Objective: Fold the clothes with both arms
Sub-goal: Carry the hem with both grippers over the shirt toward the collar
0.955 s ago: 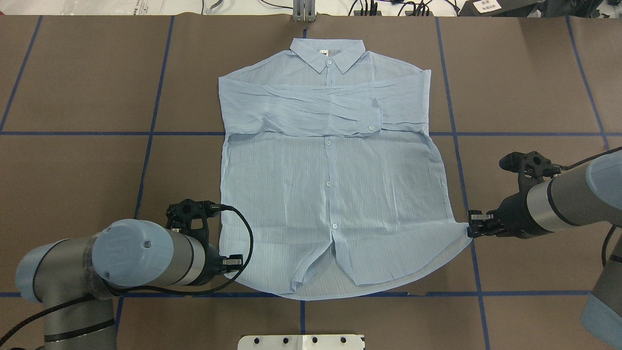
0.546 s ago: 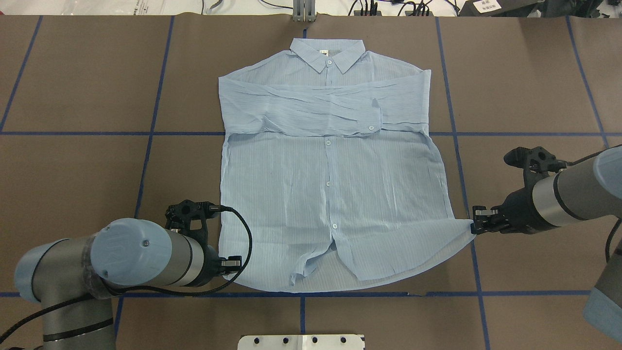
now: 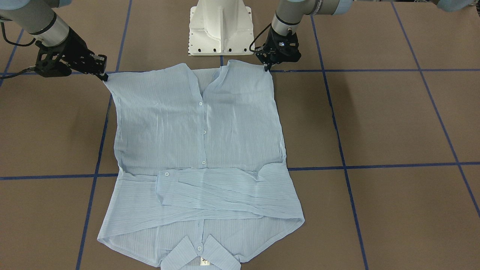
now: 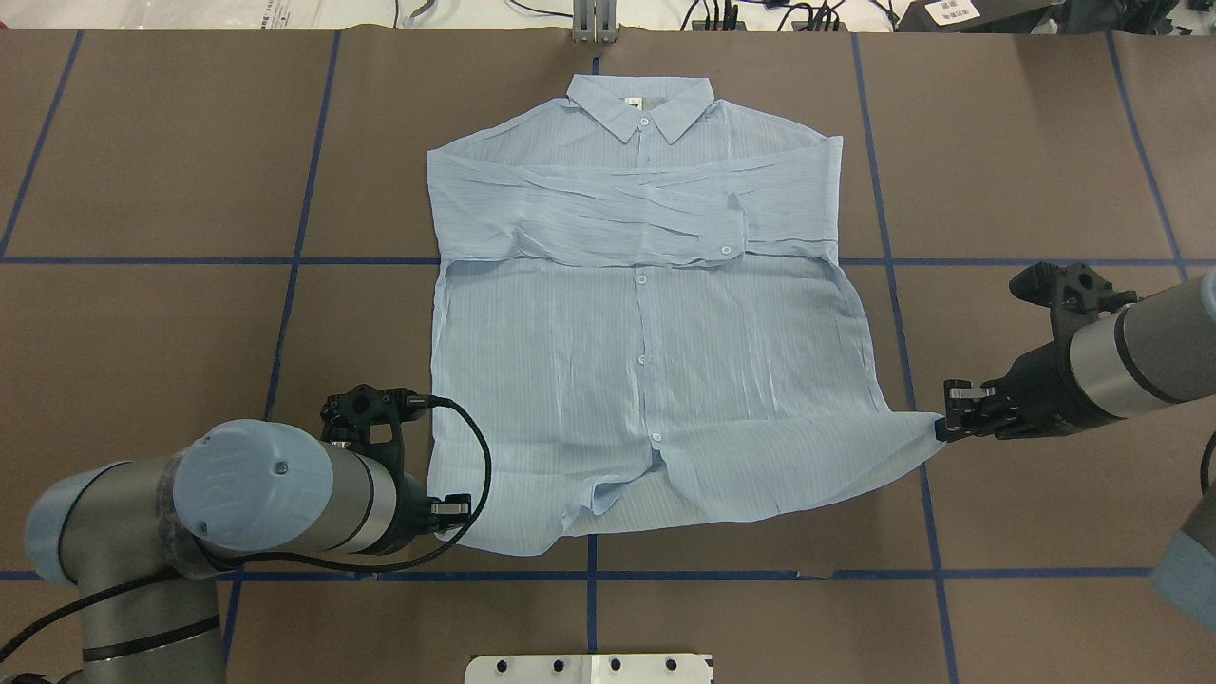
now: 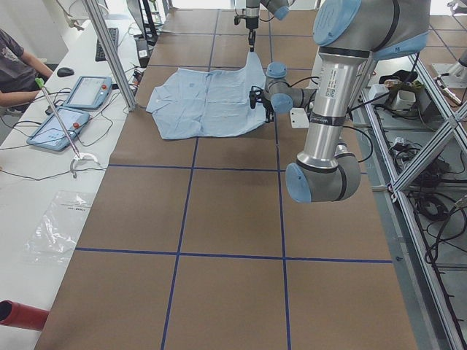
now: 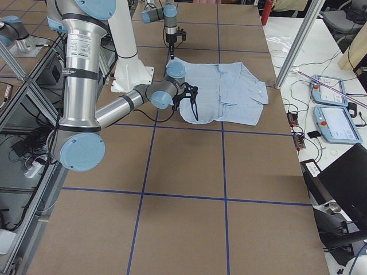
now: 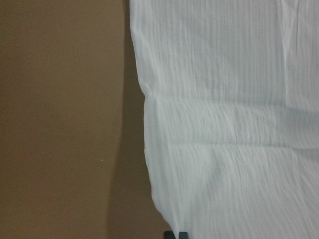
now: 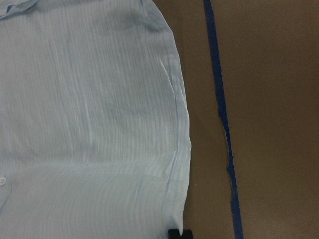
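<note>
Front-facing view: shirt (image 3: 198,150) flat on counter (image 3: 375,123), collar at 6 o'clock, sleeves folded across chest. Right hand (image 3: 105,77) clenched on hem corner at 10 o'clock; left hand (image 3: 267,68) clenched on hem corner at 1 o'clock.
Overhead view: right corner raised, left one seems lower; uneven lift can skew fold.
Wrist views: only thin edge in grip; fabric can slip out.

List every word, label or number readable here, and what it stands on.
None can be read.
Neck label on the shirt: too small.
Sticker on the left arm: blurred.
White tag on dark gear beyond the table: blurred.
</note>
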You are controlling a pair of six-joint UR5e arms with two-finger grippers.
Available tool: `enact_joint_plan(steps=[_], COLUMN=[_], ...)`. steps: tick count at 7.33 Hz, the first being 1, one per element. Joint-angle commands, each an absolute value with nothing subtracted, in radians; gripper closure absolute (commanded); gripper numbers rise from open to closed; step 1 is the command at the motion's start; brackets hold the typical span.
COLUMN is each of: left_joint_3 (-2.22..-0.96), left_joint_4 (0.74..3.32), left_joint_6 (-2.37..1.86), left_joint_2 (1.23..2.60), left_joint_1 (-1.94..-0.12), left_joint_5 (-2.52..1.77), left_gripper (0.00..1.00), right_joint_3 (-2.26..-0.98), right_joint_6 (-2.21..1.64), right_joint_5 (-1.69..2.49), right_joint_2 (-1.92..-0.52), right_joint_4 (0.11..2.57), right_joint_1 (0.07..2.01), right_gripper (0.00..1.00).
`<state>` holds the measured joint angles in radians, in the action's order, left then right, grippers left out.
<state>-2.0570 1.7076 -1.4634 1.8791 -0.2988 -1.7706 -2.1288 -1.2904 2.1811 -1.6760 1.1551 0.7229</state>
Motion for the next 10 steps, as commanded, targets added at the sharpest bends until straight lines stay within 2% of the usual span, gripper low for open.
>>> enact_joint_plan(steps=[1, 7, 10], left_joint_3=[-2.057, -2.056, -2.045], left_joint_4=[1.71, 1.716, 1.717], left_joint_6=[-1.463, -1.436, -1.436], left_joint_2=[1.882, 1.943, 1.991], left_joint_1=[-0.348, -0.501, -0.572], left_joint_5=[-1.784, -1.842, -1.847], left_gripper=[1.0, 1.0, 1.0], right_joint_3=[-2.122, -2.083, -1.927], right_joint_6=[-1.289, -1.29, -1.29], right_joint_5=[2.189, 2.192, 2.262], right_joint_2=[-1.663, -1.586, -1.395], right_joint_4=[1.155, 1.158, 1.169], right_joint_1=[0.736, 0.803, 0.908], right_gripper=[1.0, 1.0, 1.0])
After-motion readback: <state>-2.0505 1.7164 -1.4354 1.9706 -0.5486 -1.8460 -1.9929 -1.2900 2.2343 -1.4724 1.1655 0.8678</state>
